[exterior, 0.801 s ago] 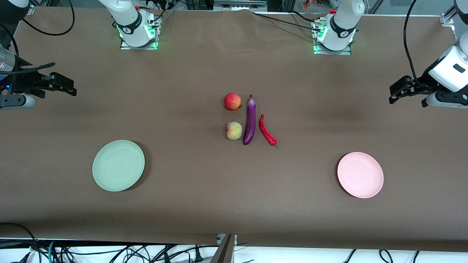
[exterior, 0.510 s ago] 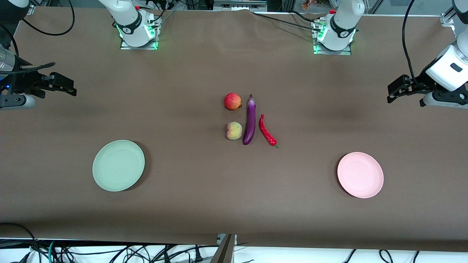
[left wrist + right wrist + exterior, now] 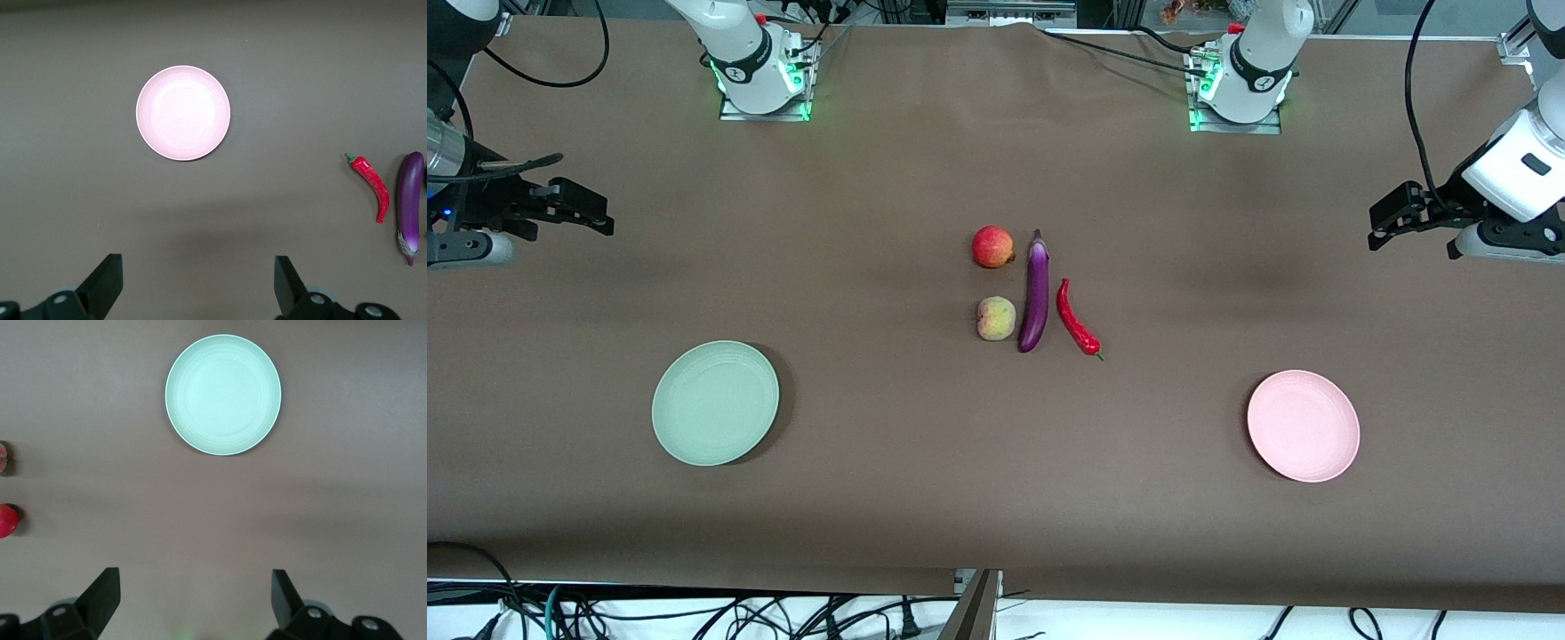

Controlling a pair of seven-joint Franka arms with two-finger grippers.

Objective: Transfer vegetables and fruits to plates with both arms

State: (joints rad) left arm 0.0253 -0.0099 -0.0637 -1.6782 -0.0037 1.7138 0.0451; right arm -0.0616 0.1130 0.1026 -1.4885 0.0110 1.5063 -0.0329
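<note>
Eggplant (image 3: 1035,300) lengthwise, stem toward the bases

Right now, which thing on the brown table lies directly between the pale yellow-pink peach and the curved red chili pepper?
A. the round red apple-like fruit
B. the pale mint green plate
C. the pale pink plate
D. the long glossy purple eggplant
D: in the front view the long glossy purple eggplant lies between the pale yellow-pink peach and the curved red chili pepper.

Apple (image 3: 992,246), peach (image 3: 996,318), eggplant (image 3: 1035,292), chili (image 3: 1077,318) lie clustered between mint plate (image 3: 715,403) and pink plate (image 3: 1303,426).
</note>
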